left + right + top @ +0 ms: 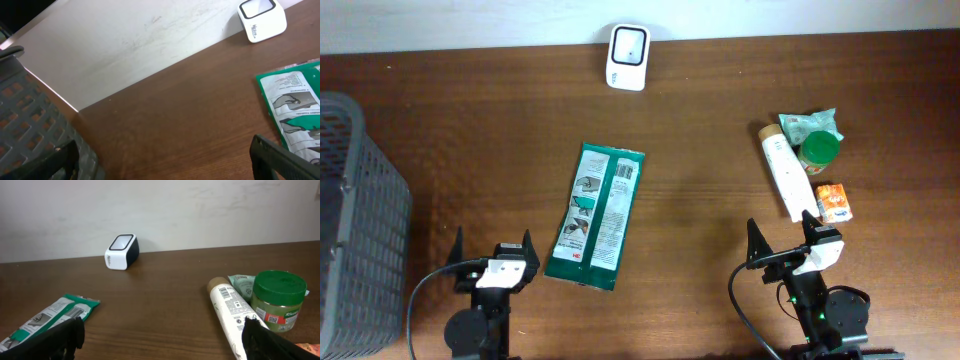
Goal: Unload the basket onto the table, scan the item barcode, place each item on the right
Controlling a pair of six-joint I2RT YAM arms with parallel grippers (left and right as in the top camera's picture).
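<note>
A brown counter (720, 130) carries a gray basket (360, 200) at its left edge. The green packet (595, 215) lies flat mid-counter, its near end just right of the left gripper (493, 245), whose jaws stand spread and empty. The right gripper (780, 225), likewise spread wide, sits well right of the packet, just below a white tube (784, 175). The white scanner (627, 57) stands at the far edge, beyond the packet.
</note>
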